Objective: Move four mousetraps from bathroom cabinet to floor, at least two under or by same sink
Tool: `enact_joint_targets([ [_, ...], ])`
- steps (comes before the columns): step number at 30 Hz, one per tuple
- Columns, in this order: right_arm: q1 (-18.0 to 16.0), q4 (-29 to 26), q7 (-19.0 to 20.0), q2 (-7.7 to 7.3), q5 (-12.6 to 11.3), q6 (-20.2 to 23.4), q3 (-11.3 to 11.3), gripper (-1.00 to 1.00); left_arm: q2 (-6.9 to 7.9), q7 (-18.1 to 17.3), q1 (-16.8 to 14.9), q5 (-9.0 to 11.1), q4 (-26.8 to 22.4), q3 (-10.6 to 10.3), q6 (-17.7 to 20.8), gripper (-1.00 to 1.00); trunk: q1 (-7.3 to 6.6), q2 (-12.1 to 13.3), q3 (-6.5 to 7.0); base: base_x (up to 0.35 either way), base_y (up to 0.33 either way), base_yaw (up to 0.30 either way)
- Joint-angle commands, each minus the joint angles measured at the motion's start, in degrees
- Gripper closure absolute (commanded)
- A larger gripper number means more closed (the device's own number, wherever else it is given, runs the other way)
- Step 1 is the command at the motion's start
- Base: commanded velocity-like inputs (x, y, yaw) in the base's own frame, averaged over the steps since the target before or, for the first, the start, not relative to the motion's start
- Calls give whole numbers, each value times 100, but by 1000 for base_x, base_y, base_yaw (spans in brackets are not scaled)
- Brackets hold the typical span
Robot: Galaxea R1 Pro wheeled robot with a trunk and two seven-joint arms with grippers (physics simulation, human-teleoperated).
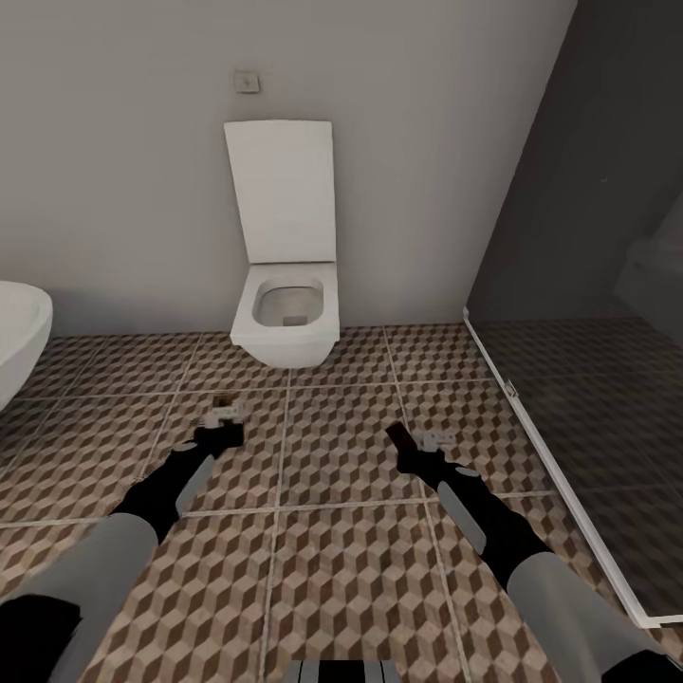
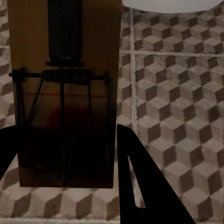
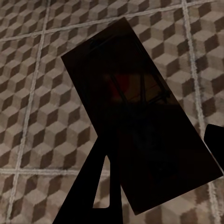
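Both jaws pinched flat tan wooden mousetraps, left (image 2: 63, 93) and right (image 3: 140, 135), which I carried low over the cube-patterned tile floor (image 1: 332, 531), ready for setting down.

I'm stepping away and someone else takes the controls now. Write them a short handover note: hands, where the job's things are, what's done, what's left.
Left hand: shut on a mousetrap, held above the tiled floor.
Right hand: shut on a second mousetrap, which looks dark in the wrist view, also above the floor.
The robot faces the toilet; a glass shower wall is on the right, and the white rounded sink's edge shows at far left.
Done: two traps are in hand.
Left: set both on the floor, by the sink if possible. The other two traps are not in sight here.
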Motion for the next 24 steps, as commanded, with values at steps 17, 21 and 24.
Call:
enact_joint_targets([
  [17,-84,-5,-20,15,-21,29,19,100,-459,42,7,27,2454,-75,-2485,100,43,-82,-40,0,0,0],
  [21,-84,-5,-20,15,-20,29,19,100,-467,43,7,23,2456,-76,-2510,100,131,-243,-112,0,0,0],
  [24,-84,0,-20,15,-17,29,19,100,-470,43,7,25,2449,-76,-2517,100,196,-363,-166,0,0,0],
])
